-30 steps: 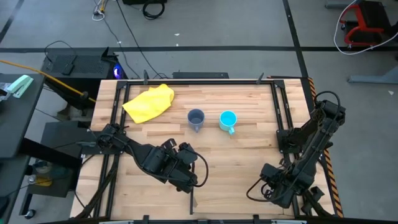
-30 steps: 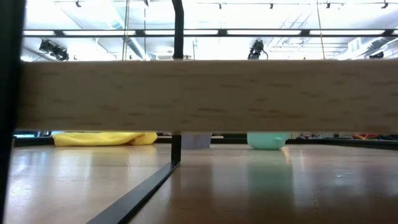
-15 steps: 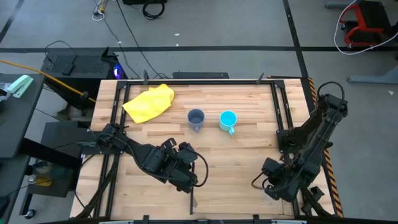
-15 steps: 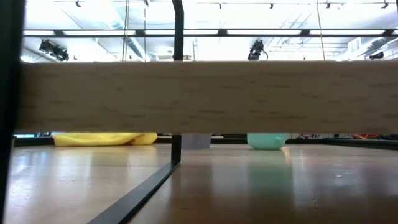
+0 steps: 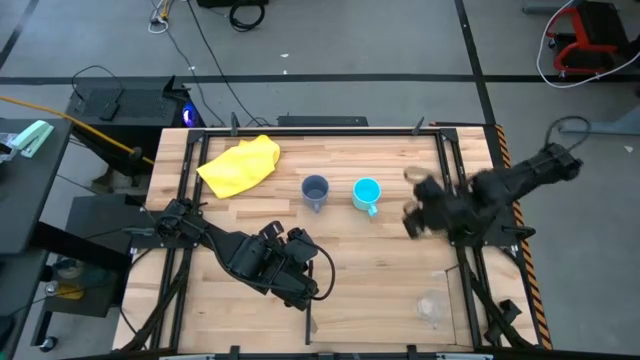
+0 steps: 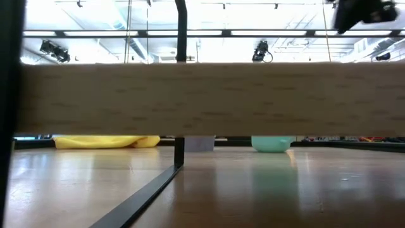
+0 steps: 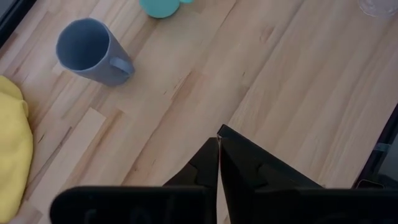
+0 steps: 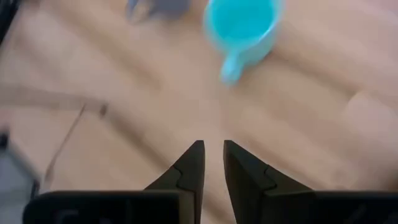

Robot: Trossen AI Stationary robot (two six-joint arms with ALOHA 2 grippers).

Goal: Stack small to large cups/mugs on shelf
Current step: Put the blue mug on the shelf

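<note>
Bare wood lay between the cyan mug (image 5: 366, 193) and right gripper (image 5: 411, 208); the grey mug (image 5: 315, 190) stood beside it.

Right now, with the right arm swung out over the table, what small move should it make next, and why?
Probably ease the right gripper toward the cyan mug and lower it. It hangs empty, jaws slightly apart, just beside that mug. The clear cup already stands alone near the front right, and the grey-blue mug sits farther off. The left gripper waits raised at the front.
</note>
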